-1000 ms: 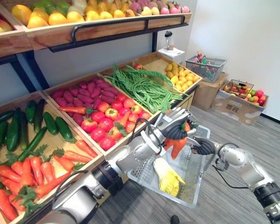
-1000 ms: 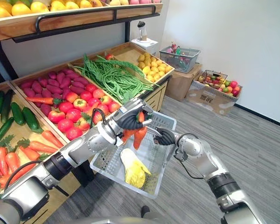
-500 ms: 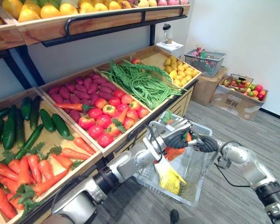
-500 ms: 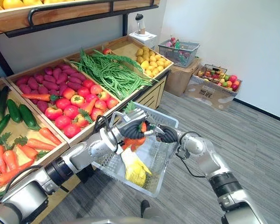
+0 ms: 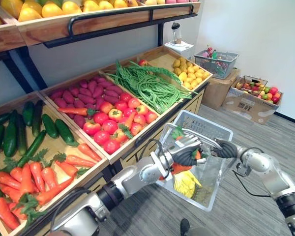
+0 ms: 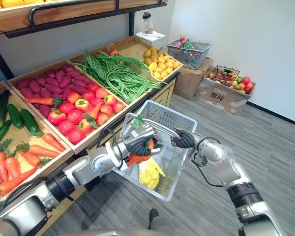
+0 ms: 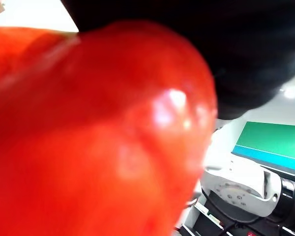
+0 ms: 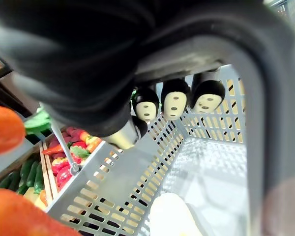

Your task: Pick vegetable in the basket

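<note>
Wooden produce crates full of vegetables line the stand above a grey plank floor in the left eye view. In front of them the right hand carries a grey plastic lattice basket, tipped toward the stand. The left hand reaches over the basket's mouth with its fingers wrapped round two orange-red carrots with green leafy tops. The carrots' bodies hang inside the rim, just above a yellow vegetable lying on the basket's bottom.

The right eye view agrees: the carrots are low in the basket and near the yellow vegetable. Whether they touch it I cannot tell.

The left wrist view has glossy orange-red skin close up against the hand, so the carrots sit firmly in that grasp.

In the right wrist view, dark-tipped fingers curl round the basket's thick grey handle, with lattice wall beyond.

The step in hand looks like the drop-off, with the picking done and the release not yet made. The next move calls for loosening the left fingers so the carrots settle beside the yellow vegetable. The hand should then lift clear of the handle, with the right hand holding the basket steady.
</note>
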You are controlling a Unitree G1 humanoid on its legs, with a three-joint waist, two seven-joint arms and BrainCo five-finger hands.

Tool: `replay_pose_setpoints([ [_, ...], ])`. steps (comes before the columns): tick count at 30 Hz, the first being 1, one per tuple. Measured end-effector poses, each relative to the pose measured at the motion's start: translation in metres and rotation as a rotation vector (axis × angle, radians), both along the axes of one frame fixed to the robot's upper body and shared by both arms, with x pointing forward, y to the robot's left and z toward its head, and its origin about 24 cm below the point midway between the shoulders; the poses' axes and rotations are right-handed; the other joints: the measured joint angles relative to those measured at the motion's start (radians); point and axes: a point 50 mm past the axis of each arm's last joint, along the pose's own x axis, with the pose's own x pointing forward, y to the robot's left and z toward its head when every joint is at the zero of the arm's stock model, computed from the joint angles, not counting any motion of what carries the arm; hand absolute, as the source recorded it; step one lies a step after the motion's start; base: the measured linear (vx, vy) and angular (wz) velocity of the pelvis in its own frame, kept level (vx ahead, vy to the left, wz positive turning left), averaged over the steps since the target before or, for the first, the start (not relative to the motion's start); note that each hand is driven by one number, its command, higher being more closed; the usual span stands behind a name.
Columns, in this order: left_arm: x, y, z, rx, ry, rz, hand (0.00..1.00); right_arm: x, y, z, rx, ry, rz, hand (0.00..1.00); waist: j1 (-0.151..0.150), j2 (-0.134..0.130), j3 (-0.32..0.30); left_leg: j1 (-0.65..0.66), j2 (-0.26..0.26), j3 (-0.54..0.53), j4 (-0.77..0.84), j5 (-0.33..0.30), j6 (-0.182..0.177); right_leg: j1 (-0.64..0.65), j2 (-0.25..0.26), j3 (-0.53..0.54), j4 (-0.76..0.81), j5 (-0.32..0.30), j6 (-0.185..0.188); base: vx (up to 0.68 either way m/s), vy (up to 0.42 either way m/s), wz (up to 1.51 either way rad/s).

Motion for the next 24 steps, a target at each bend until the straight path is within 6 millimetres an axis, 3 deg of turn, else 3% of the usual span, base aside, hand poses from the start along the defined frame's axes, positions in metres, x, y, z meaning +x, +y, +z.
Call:
replay_pose_setpoints([
  [13,0.006,0.011,-0.035,0.134,0.059,0.089,1.0,-0.001,0.001,0.004,0.003,-0.012,0.036,1.0,-0.019,0.0,0.0,-0.009,-0.003,0.003,0.001,-0.003,0.007,-0.017,-0.005,-0.002,0.008,-0.002,-0.003,-0.01,0.002,0.0],
  [24,0.011,0.005,-0.054,0.185,0.057,0.162,1.0,-0.003,0.003,0.001,-0.011,0.029,0.07,1.0,-0.04,-0.004,-0.002,0.024,-0.01,0.038,-0.02,-0.002,0.007,-0.011,0.005,0.01,-0.002,-0.001,-0.004,0.01,0.015,-0.08],
])
